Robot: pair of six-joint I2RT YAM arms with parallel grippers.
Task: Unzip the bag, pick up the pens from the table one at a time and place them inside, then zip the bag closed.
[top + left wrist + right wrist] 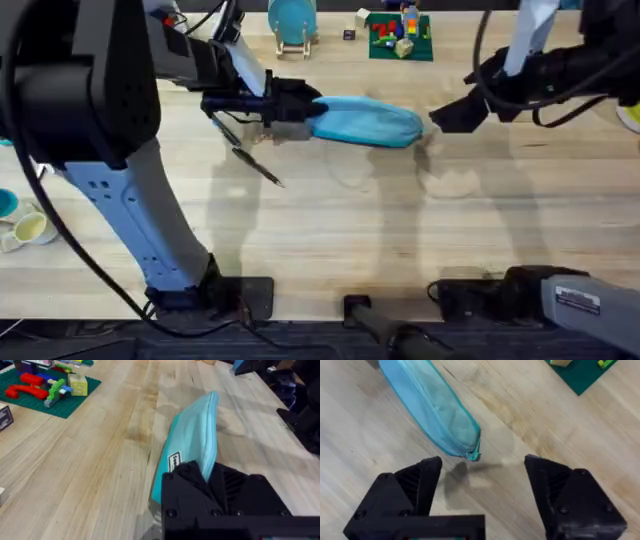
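We see the bag (432, 412) as soft, matt light-blue cloth with a faint sheen, held above a smooth pale wooden tabletop (400, 230), while both tools' fingers (410, 492) look matt black ribbed plastic.

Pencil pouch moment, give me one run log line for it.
left gripper: shut on bag end | right gripper: open, near other end | pens: on table | zipper: looks closed

Table (340, 230): light wood planks. Held above it: blue bag (365, 122) near the far middle. On it: two dark pens (250, 160) just left of the bag; green brick plate (400, 40) and blue disc on wooden stand (292, 25) along the far edge.
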